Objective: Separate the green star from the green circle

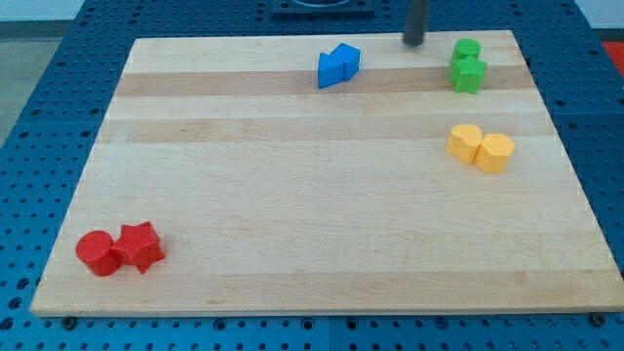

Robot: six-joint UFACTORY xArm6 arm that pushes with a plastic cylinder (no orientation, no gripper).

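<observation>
My tip [414,43], bare and touching nothing, stands at the far edge just left of the touching green star [468,75] and green circle [467,49], likely light, rigid plastic blocks that slide easily if pushed at the seam.

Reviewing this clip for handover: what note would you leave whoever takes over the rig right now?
My tip sits at the view's top edge, left of the green pair, touching no block.
The green circle and green star are pressed together at the view's top right, circle above star.
Done: nothing, they are not separated.
Left: push one green block away from the other.
</observation>
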